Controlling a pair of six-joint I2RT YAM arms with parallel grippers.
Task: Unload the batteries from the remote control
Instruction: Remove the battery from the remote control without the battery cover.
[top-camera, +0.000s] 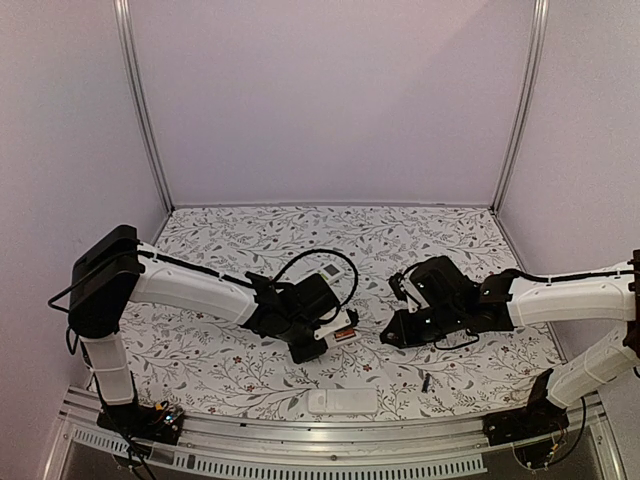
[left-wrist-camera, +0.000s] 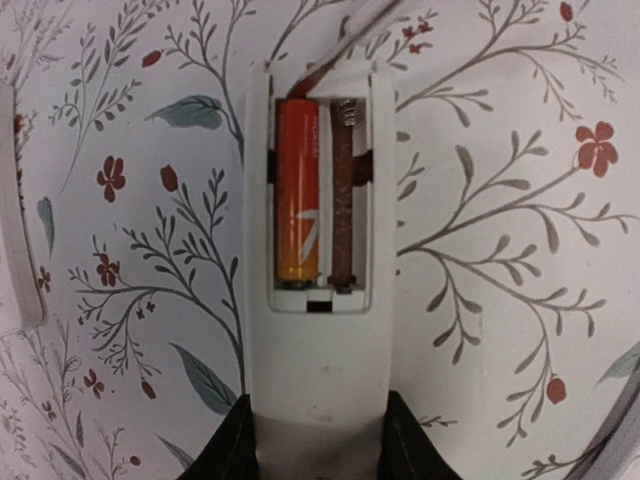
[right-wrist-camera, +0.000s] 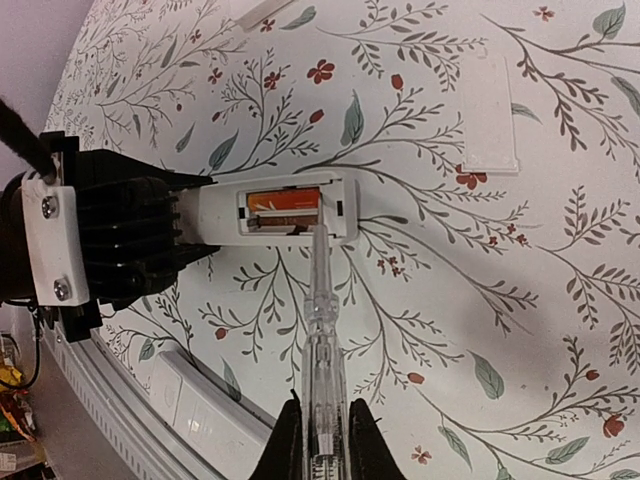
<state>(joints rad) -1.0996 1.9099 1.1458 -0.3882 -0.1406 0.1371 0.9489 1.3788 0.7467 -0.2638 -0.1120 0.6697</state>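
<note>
1. White oblong piece (top-camera: 343, 400): lies flat on the flowered table (top-camera: 230, 370) at its near edge, between the two arm bases. Which side faces up cannot be made out.
2. Small dark thin item (top-camera: 424, 382): lies alone on the table, right of the white piece and clear of both arms. It is too small to identify.
3. Right gripper (right-wrist-camera: 320, 432): fingers clamped on a clear pen-like stick (right-wrist-camera: 318, 310). The stick runs forward and its tip reaches the rim of the open battery bay.
4. Left gripper (left-wrist-camera: 318, 435): fingers pressed against both long sides of the remote control (left-wrist-camera: 320, 370), gripping its near end. The remote faces bay-up near the middle of the table, between the two grippers. Whether it rests on the cloth or is held just above it cannot be told.
5. Battery (left-wrist-camera: 298, 190): one red-orange cell, seated lengthwise in the left slot of the bay as the left wrist view shows it.
6. Right slot (left-wrist-camera: 343, 200): bare, with a spring contact visible at its far end.
7. Small white flat piece (top-camera: 328, 270): lies on the table just beyond the left gripper.
</note>
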